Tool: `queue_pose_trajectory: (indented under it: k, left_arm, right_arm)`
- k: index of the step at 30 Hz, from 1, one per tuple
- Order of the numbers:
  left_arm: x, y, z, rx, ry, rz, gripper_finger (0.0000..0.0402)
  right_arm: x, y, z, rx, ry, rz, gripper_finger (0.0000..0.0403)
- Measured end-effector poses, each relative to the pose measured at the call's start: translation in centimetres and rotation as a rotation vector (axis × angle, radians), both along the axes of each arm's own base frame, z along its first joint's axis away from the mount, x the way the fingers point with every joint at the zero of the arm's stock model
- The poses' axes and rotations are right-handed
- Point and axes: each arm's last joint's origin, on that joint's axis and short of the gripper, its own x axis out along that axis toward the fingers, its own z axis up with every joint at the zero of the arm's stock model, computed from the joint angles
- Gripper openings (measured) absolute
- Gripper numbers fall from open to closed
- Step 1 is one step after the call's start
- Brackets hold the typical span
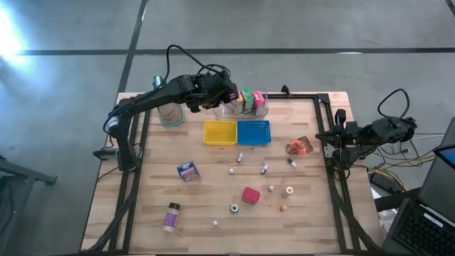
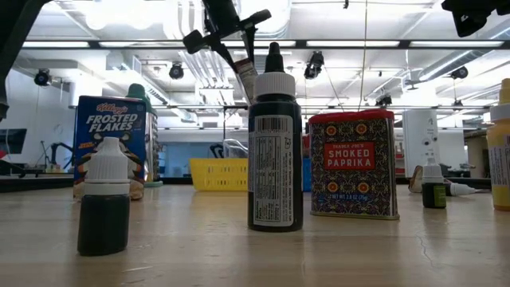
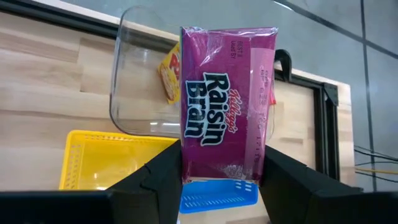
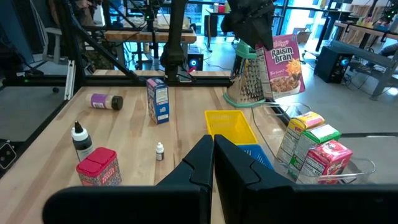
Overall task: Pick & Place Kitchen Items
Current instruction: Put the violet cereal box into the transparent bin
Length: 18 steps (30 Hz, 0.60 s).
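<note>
A purple Raisin Bran carton (image 3: pixel 227 106) hangs above the clear bin (image 3: pixel 134 74) at the table's far middle, with my left gripper (image 3: pixel 222 179) shut on it. In the right wrist view the same carton (image 4: pixel 283 65) shows below the left gripper (image 4: pixel 254 25). Yellow, green and pink cartons (image 4: pixel 314 149) stand in the bin. A blue Frosted Flakes carton (image 1: pixel 188 171), a red block (image 1: pixel 250 195) and an orange pouch (image 1: pixel 299 146) rest on the table. My right gripper (image 4: pixel 213 158) waits shut at the table's right edge. My left gripper pinches the carton between its two fingers (image 3: pixel 158 183), one on each broad face, near one end (image 3: pixel 186 168). The fingers slant down from the table's left. The carton hangs below them, tilted, lifted clear of the bin and the table.
A yellow tray (image 1: pixel 220 132) and a blue tray (image 1: pixel 254 132) lie side by side just nearer than the bin. A tall container (image 1: pixel 170 110) stands left of the bin. A spice jar (image 1: pixel 171 217) and small bottles (image 1: pixel 240 158) are scattered over the near half.
</note>
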Motion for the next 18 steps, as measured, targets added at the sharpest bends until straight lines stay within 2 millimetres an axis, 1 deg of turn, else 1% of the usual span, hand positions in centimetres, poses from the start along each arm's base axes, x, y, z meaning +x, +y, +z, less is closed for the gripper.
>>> queue_pose_trajectory:
  k: [2, 6, 9, 18]
  left_arm:
    - [0.0, 0.0, 0.0, 0.001, -0.006, 0.008, 0.0184]
    - [-0.1, 0.0, -0.1, -0.030, -0.038, 0.099, 0.0184]
    - [0.3, 0.2, -0.4, -0.027, -0.048, 0.126, 0.0186]
    - [1.7, 0.8, -2.9, -0.091, -0.023, 0.254, 0.0188]
  right_arm:
    - [0.0, 0.0, 0.0, 0.000, 0.000, 0.000, 0.0008]
    - [0.0, 0.0, 0.0, 0.000, 0.000, 0.000, 0.0008]
    - [0.0, 0.0, 0.0, 0.000, 0.000, 0.000, 0.0008]
    - [0.0, 0.0, 0.0, 0.000, 0.000, 0.000, 0.0008]
